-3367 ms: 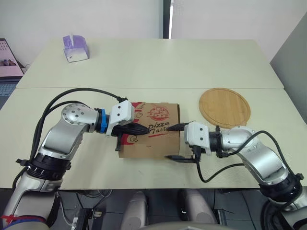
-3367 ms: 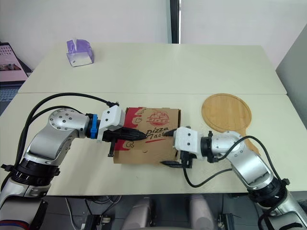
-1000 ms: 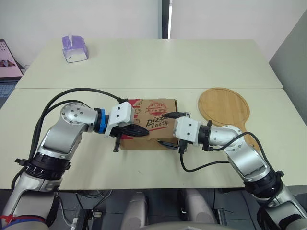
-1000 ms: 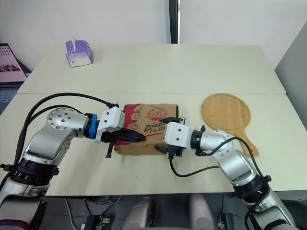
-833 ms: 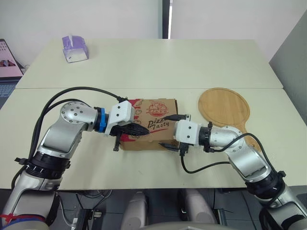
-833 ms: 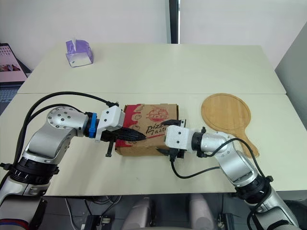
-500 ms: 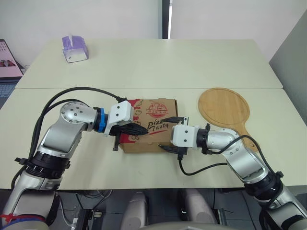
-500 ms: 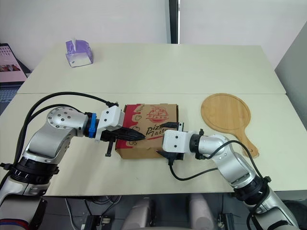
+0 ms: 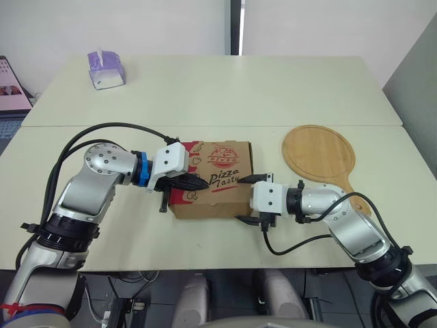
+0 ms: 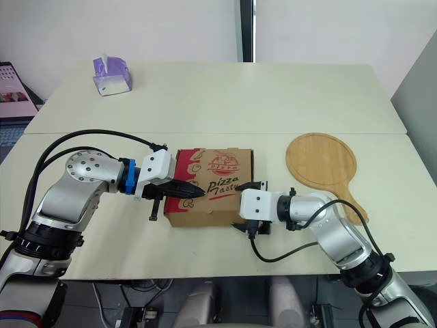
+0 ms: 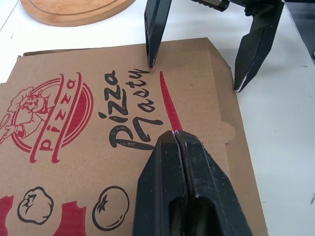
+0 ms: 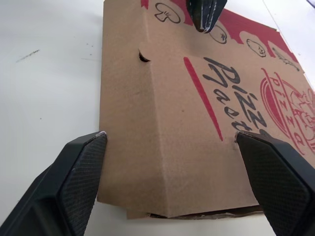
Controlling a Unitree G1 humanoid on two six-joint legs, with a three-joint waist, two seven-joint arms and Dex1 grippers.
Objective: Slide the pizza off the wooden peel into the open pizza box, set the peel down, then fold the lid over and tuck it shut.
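Observation:
The printed cardboard pizza box point(image 9: 213, 183) lies on the near table with its lid down; the pizza is hidden inside. My left gripper point(image 9: 202, 184) is shut, its tip resting on the lid near the red stripe point(image 11: 170, 105). My right gripper point(image 9: 246, 199) is open at the box's right front corner, one finger level with the lid, the other low by the table. In the right wrist view its fingers point(image 12: 81, 179) straddle the box's side flap point(image 12: 162, 162). The round wooden peel point(image 9: 319, 152) lies flat to the right, bare.
A purple tissue box point(image 9: 106, 68) stands on the far table at the back left. A laptop screen point(image 9: 10, 85) shows at the left edge. A seam point(image 9: 273, 126) divides the two tables. Bare tabletop lies in front of the box.
My right gripper has come down a little at the box's corner. The box has been pushed slightly left and back since 3.4 s ago. My left gripper stays on the lid.

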